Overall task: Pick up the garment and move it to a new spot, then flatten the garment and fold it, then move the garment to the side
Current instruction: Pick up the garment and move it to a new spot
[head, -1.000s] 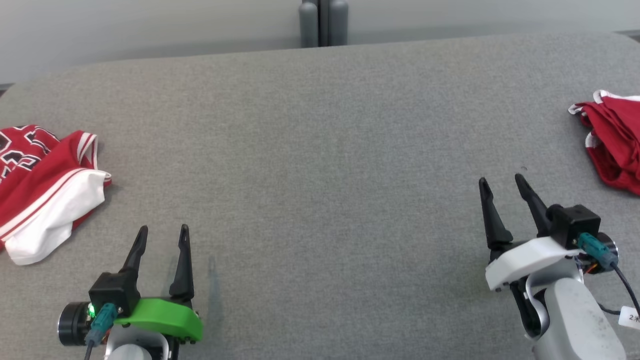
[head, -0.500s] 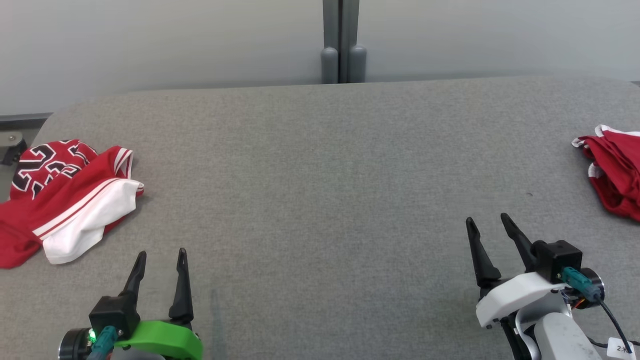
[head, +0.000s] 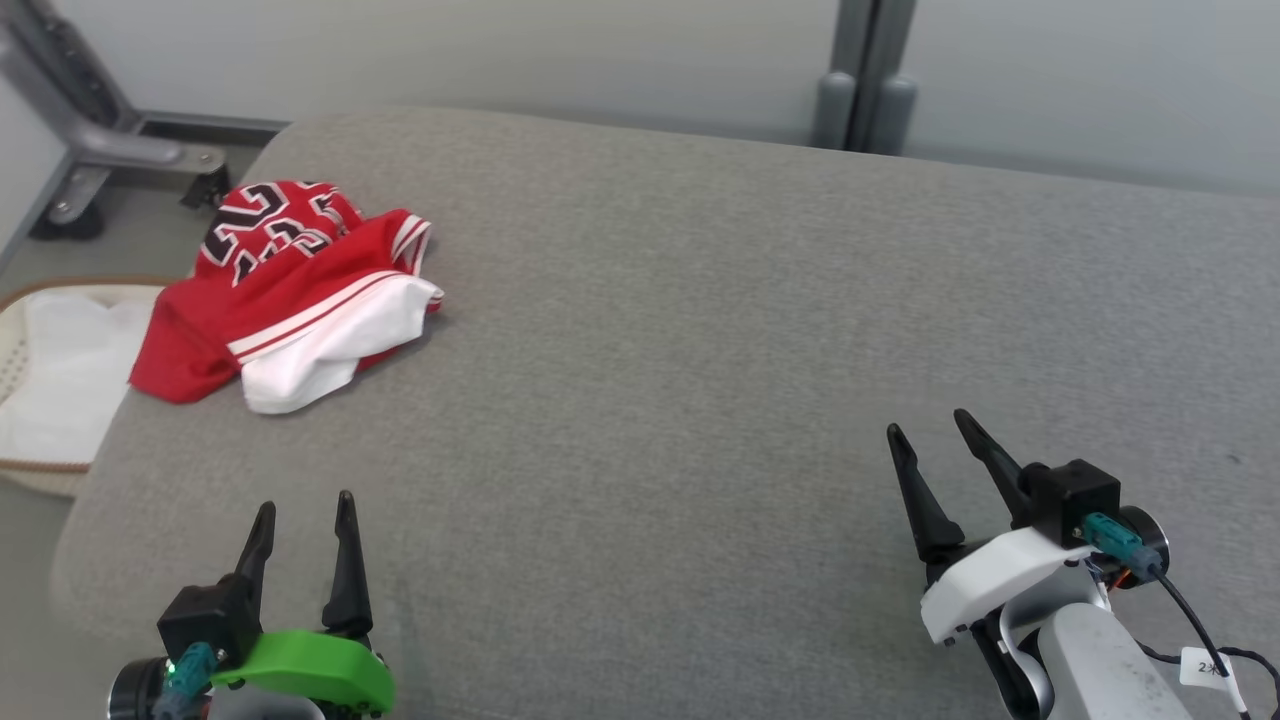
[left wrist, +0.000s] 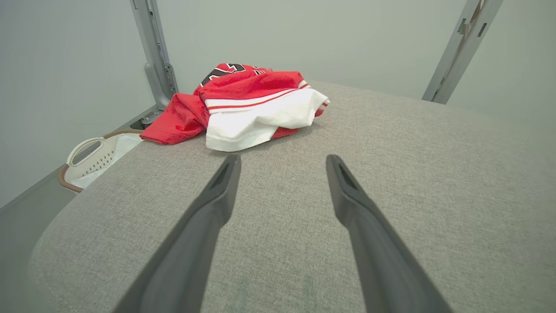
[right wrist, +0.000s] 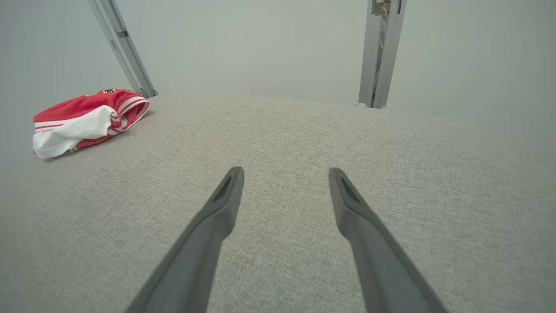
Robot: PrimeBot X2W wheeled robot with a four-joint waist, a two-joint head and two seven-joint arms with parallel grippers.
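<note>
A red jersey (head: pixel 290 300) lies bunched on the surface (head: pixel 650 350), upper left. The left tool (head: pixel 303 505) and right tool (head: pixel 927 423) are wide open and empty, ready to grab it.

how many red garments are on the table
1. The red and white jersey lies crumpled near the left edge of the table, ahead of the left gripper and beside a laundry basket. More may lie outside these views.

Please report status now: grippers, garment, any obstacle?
Left gripper and right gripper open, holding nothing. Red-and-white garment bunched at table far-left corner, untouched. Nothing seen in the way.
</note>
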